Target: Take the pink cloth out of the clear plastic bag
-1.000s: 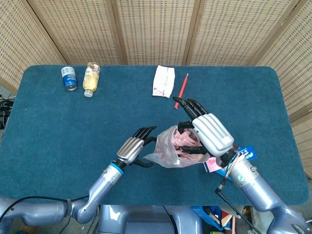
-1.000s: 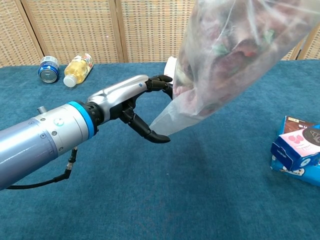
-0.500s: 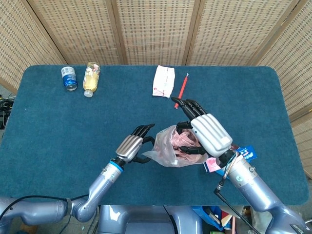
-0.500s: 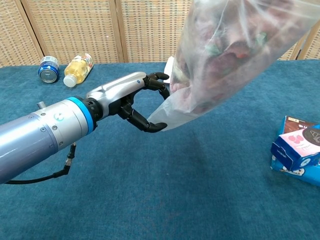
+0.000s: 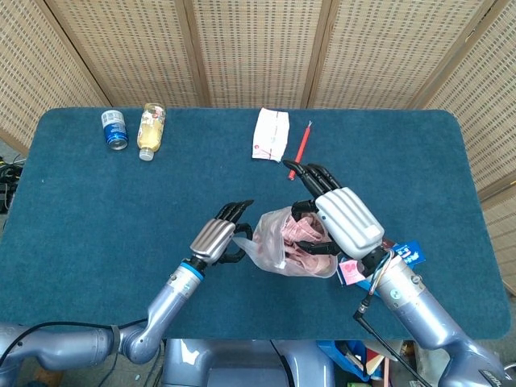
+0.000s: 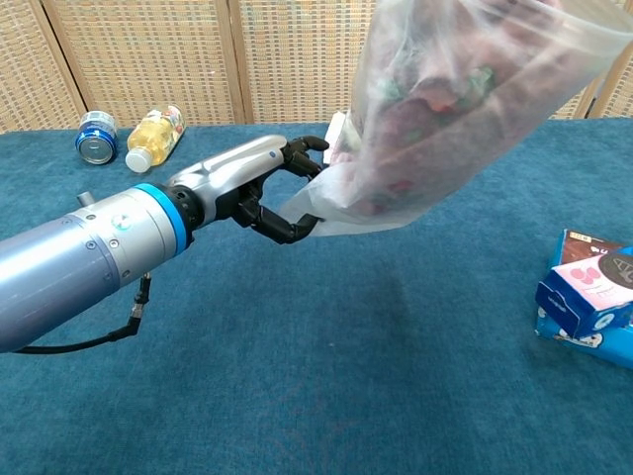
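Up off the blue table (image 5: 97, 201) — clear plastic bag (image 6: 445, 119), pink cloth (image 5: 302, 234) bunched inside. Gripped at the mouth by the right hand (image 5: 343, 222), fingers reaching in; pinched at the bottom corner by the left hand (image 6: 262, 188).

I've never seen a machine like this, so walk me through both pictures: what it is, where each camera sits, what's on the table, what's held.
It is a two-armed robot with finger hands. One camera looks down from its head, the other forward from its chest. The right hand holds up a clear plastic bag with a pink cloth inside; the left hand pinches the bag's lower corner. On the blue table lie a can, a bottle, a white packet, a red pen and small boxes.
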Robot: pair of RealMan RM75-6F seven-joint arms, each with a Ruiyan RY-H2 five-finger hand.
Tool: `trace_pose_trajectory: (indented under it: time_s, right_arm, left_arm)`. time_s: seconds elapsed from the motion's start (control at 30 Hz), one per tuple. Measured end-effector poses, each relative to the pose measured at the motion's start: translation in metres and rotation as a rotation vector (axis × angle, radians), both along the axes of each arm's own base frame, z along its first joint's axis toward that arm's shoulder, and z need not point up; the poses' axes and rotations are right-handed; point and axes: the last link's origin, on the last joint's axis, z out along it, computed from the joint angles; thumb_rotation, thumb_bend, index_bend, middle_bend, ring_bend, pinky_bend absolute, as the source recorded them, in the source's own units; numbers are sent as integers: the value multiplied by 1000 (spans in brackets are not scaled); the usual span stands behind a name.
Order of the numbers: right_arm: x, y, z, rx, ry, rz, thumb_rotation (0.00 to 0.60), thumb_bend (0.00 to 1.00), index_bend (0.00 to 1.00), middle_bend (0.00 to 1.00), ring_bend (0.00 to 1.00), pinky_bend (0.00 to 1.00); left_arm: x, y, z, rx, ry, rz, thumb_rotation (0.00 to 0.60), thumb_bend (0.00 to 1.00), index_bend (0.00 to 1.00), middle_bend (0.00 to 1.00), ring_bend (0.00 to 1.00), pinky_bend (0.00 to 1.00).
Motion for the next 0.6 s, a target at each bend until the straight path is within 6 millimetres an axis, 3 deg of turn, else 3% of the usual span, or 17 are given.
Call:
trace_pose_trajectory:
  time_s: [0.4, 0.6]
  right_arm:
    - [-5, -4, -1, -5, -1, -14, 600, 605, 770, 0, 0, 0]
    - [-18, -15, -4, -19, -2, -49, 600, 606, 770, 0, 0, 0]
  left_arm:
    - [-7, 10, 8, 52, 14, 17, 600, 557, 788, 0, 0, 0]
    - [-29, 28, 29, 136, 81, 36, 600, 559, 792, 0, 0, 0]
